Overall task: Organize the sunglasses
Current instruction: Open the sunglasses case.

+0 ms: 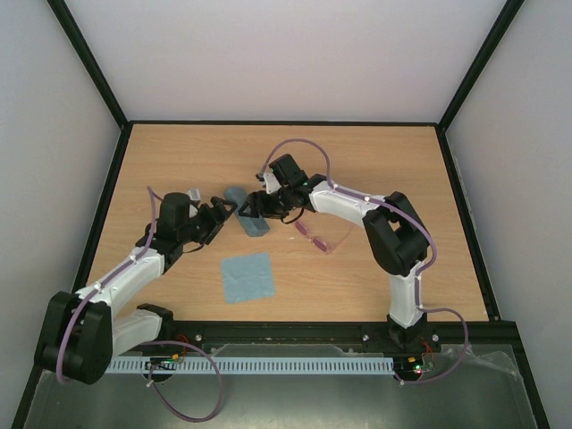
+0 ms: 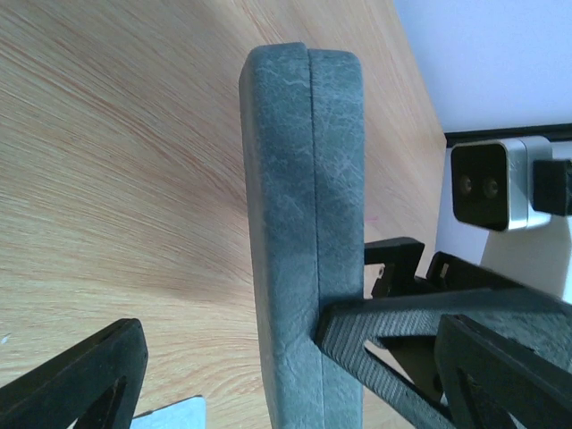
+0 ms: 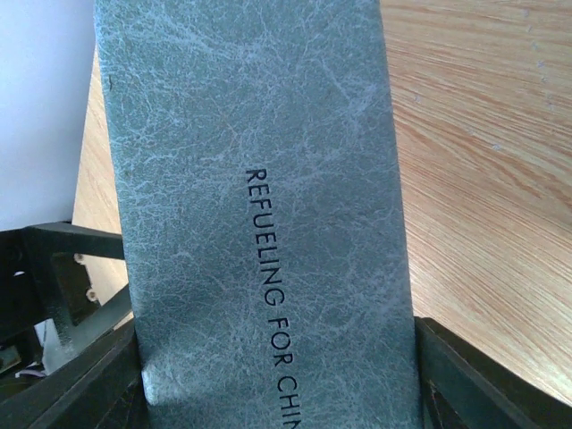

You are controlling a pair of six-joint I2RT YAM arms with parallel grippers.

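Note:
The pink sunglasses [image 1: 320, 238] lie on the table right of centre, apart from both grippers. The blue-grey case [image 1: 256, 227] lies closed on the table at the centre. My right gripper [image 1: 251, 207] is shut across the case's width; in the right wrist view the case [image 3: 259, 214] fills the space between my fingers [image 3: 465, 375]. My left gripper [image 1: 222, 213] is open at the case's left side. In the left wrist view one finger [image 2: 375, 331] of my right gripper touches the seam of the case [image 2: 304, 223], and my left gripper's fingers stand apart from it.
A light blue square cloth [image 1: 248, 276] lies near the front, below the case; its corner shows in the left wrist view [image 2: 170, 413]. The right wrist camera [image 2: 487, 183] is close behind the case. Black frame rails edge the table.

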